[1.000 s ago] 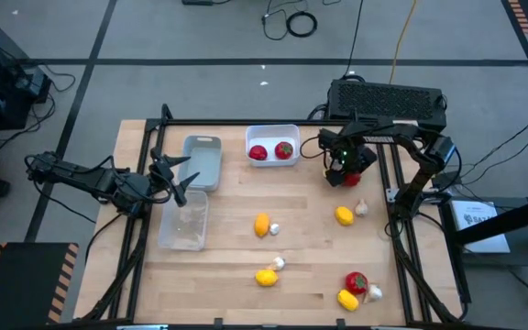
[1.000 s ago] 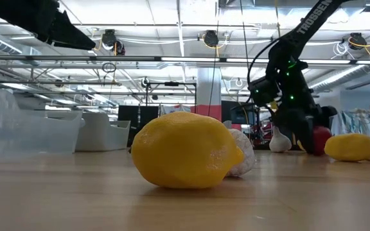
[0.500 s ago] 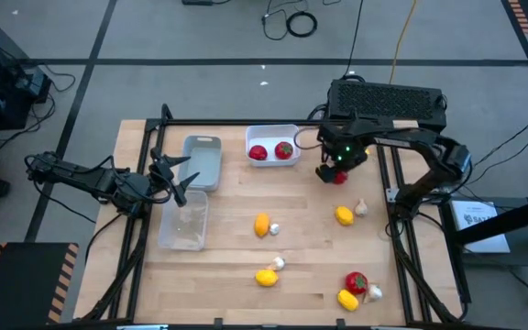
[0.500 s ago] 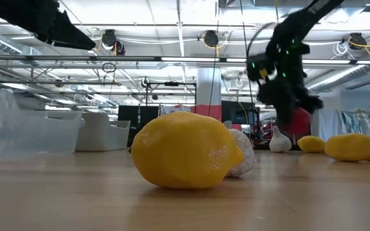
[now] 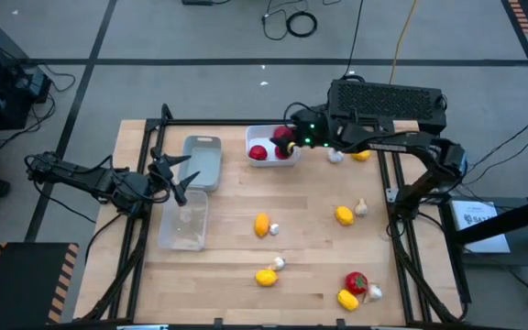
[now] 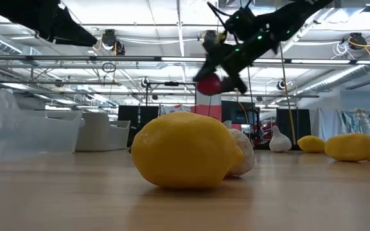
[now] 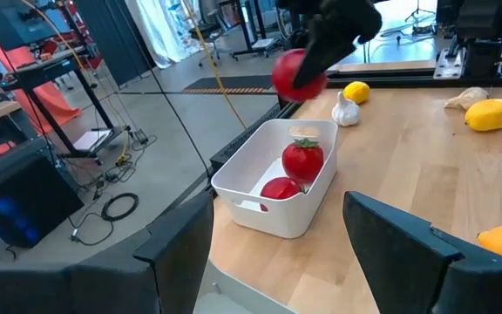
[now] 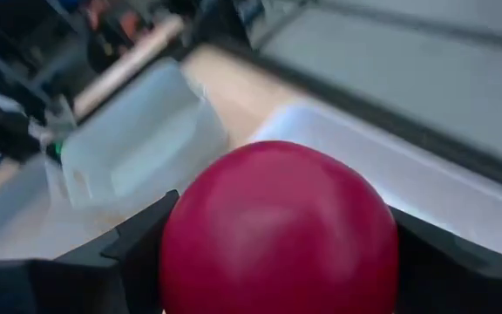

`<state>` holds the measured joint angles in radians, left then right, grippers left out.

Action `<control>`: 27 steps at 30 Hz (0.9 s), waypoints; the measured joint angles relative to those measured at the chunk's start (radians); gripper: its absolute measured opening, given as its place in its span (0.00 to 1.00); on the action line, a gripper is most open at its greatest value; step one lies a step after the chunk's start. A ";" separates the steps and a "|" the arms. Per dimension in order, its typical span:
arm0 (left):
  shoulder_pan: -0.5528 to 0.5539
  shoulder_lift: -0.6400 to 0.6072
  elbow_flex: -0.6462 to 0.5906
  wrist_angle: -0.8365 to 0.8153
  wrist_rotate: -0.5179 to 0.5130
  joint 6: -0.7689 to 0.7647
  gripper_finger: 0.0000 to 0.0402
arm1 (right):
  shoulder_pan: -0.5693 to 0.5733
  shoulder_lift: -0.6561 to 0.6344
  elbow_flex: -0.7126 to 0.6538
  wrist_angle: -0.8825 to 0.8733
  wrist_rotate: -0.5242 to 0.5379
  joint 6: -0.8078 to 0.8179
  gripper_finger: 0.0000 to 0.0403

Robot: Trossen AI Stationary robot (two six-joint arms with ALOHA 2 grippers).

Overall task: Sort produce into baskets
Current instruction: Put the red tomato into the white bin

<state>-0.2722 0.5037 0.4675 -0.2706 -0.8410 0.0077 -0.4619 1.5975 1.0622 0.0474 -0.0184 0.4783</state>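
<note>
My right gripper [image 5: 289, 140] is shut on a red round fruit [image 8: 277, 231] in the air over the white basket [image 5: 266, 135] at the table's far edge. The fruit also shows in the left wrist view [image 7: 299, 74] and the low view [image 6: 208, 83]. Two red fruits, one showing a green top [image 7: 302, 160], lie in the white basket [image 7: 242, 187]. My left gripper [image 5: 183, 177] is open and empty, between the grey basket [image 5: 203, 160] and the clear basket [image 5: 183, 220]. My right gripper pinches the red fruit by its two opposite sides [image 8: 181, 249] between its two fingers [image 8: 120, 253]. The fingers reach from the table's right side, slanting down. The fruit is lifted clear, above the white basket.
Lemons and garlic bulbs lie across the table: an orange one [image 5: 261, 225], yellow ones [image 5: 266, 277] [image 5: 344, 215] [image 5: 360, 154], a garlic bulb [image 5: 335, 156]. A red fruit [image 5: 356, 282] lies near the front right. The black box [image 5: 388, 99] stands behind the far edge.
My right gripper has lifted the red fruit off the table at the far right and carried it up and toward the table's left, over the white basket. A garlic bulb and a lemon that it hid now show at the far right.
</note>
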 joint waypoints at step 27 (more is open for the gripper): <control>0.000 0.000 0.000 0.000 0.000 0.025 0.66 | -0.028 0.145 0.044 0.206 -0.013 -0.026 0.89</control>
<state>-0.2722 0.5037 0.4675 -0.2707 -0.8410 0.0324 -0.4899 1.7424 1.1066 0.2539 -0.0313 0.4521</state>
